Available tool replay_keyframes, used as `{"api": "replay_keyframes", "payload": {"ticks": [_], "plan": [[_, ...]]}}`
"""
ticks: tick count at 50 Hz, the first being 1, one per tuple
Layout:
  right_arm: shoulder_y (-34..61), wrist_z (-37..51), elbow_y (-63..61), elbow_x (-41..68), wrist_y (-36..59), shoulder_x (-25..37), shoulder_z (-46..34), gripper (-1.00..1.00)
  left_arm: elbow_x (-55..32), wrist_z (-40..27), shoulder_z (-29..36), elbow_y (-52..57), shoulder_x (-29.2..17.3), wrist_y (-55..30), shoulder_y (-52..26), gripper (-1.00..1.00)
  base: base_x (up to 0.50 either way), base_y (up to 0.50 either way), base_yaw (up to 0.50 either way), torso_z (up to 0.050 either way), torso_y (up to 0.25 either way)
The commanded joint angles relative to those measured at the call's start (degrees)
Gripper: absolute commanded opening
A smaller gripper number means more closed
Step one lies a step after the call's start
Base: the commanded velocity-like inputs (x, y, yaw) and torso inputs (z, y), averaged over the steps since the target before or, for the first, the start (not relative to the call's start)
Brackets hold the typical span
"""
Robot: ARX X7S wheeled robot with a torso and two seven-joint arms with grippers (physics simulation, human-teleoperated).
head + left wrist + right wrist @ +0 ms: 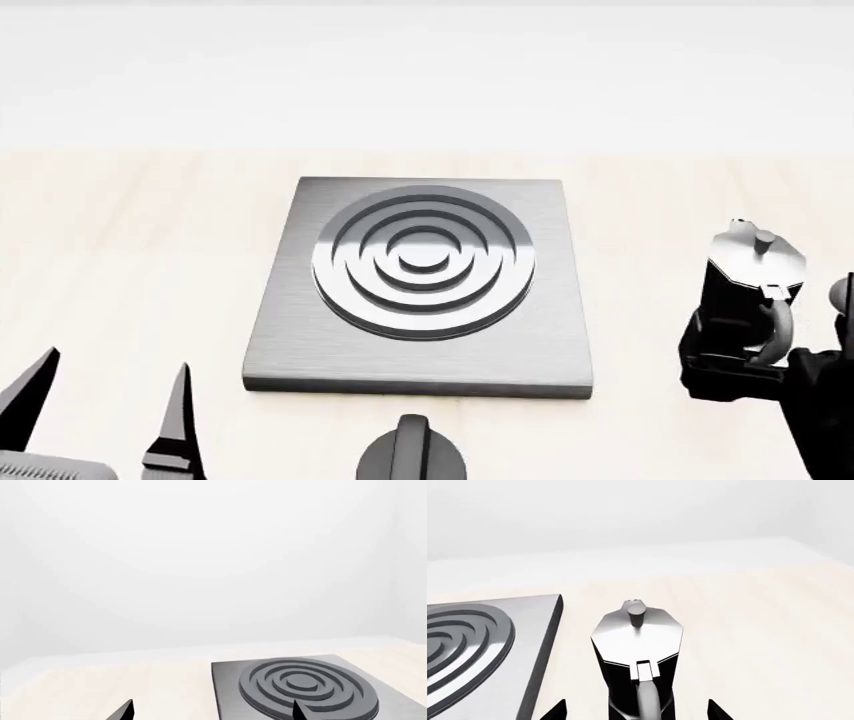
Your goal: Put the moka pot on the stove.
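The moka pot point(754, 265), black and faceted with a shiny silver lid and knob, stands upright on the light wooden table to the right of the stove point(547, 340). Its handle faces my right gripper point(731, 365). In the right wrist view the pot point(637, 635) sits between the spread fingertips of my right gripper point(637, 711), which is open, with a gap on both sides. The stove point(527, 620), a grey metal slab with ring burner, lies beside it. My left gripper point(114, 385) is open and empty at the near left; its view point(212, 711) shows the stove point(227, 690) just ahead.
A short black dial knob point(411, 455) sits at the table's front edge, just in front of the stove. The wooden tabletop point(134, 240) extends left and right of the stove, with a white wall behind.
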Motion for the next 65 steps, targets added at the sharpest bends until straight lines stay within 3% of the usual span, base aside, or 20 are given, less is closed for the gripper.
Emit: {"api": "replay_keyframes", "payload": {"ticks": [1, 65], "plan": [[3.66, -2.96, 6.88, -1.38, -1.64, -0.8, -2.13, 1.0, -0.78, 0.19, -0.42, -0.12, -0.51, -0.65, -0.91, 1.0, 0.0, 0.0, 0.0, 0.0, 0.0], [12.57, -9.08, 29.01, -5.51, -10.5, -3.67, -5.03, 1.0, -2.28, 0.36, -0.79, -0.97, -1.54, -1.36, -2.82, 1.0, 0.0, 0.0, 0.0, 0.0, 0.0]]}}
